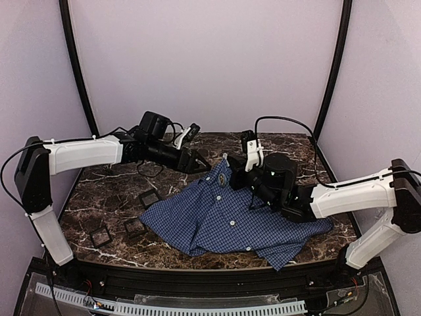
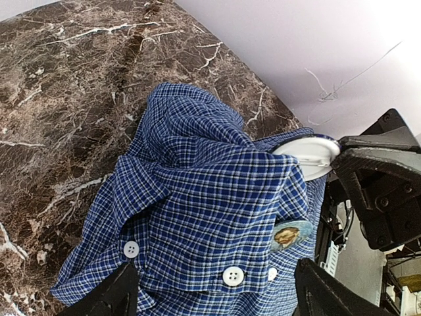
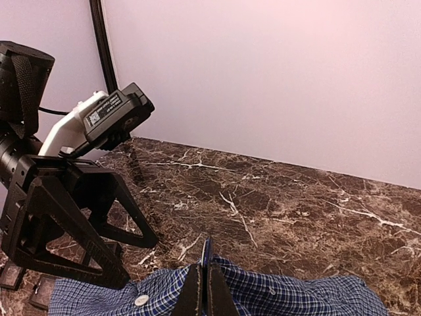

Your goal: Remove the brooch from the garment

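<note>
Dark veined marble covers the table (image 1: 92, 204), with pale lilac walls behind. The garment (image 1: 223, 220) lies rumpled on the middle of it, a little to the right, its collar end turned to the far side. That far end does not lie flat but rises in a ridge. The right gripper (image 3: 205, 275) has its fingers pressed together on what looks like a thin fold of the check cloth and holds it off the marble. I judge this is meant to stretch and steady the cloth, so that the pin can be worked loose without the whole shirt sliding along.

The brooch (image 2: 289, 236), a small round badge with a painted face, sits on the shirt front just below the raised ridge. It is near the white buttons and close to the right gripper. A white disc (image 2: 308, 153) shows at the top of the ridge, touching the tip of the right gripper; what it is I cannot tell.

The left gripper (image 2: 220, 296) reaches in from the left, just beside the lifted collar, with its fingers spread wide. Whether its tips touch the cloth I cannot tell. The badge lies ahead of that open span, which reads as a stance for closing on it. The brooch is not yet off. A few black square holders (image 1: 150, 197) lie on the marble left of the shirt, possibly the place meant for it.
</note>
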Tool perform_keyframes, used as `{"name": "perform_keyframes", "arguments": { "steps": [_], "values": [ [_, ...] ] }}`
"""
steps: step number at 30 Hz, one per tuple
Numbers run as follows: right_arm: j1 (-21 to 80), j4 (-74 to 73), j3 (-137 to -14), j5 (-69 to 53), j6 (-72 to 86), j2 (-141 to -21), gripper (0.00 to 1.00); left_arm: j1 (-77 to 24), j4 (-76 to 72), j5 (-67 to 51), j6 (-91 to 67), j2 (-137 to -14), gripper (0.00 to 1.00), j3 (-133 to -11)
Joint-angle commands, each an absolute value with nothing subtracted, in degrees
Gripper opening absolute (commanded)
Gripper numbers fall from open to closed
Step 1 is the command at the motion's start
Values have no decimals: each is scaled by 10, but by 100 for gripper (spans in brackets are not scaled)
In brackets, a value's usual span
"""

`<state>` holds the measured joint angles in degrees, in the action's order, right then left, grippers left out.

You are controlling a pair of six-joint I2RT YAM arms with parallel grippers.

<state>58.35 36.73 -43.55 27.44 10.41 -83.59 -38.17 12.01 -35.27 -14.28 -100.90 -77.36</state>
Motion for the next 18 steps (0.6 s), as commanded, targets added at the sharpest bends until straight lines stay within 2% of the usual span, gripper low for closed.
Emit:
{"name": "perform_keyframes", "arguments": {
  "steps": [1, 7, 14, 15, 16, 17, 18],
  "values": [
    [590, 391, -429, 261, 120, -814, 0, -395, 104, -333, -129, -1011, 84, -780],
    [593, 395, -414, 259, 129, -806, 0, -410, 95, -345, -139, -1031, 78, -788],
    [601, 397, -415, 267, 131, -809, 0, -418, 90, -356, -144, -1046, 59, -791],
    [603, 398, -415, 270, 130, -810, 0, -419, 90, -358, -145, -1048, 49, -791],
    [603, 400, -414, 274, 130, -811, 0, -420, 89, -365, -145, -1049, 44, -791],
    [605, 402, -414, 278, 131, -813, 0, -421, 88, -370, -148, -1050, 33, -790],
    [605, 404, -413, 283, 131, -814, 0, -422, 84, -380, -150, -1050, 27, -789]
  ]
}}
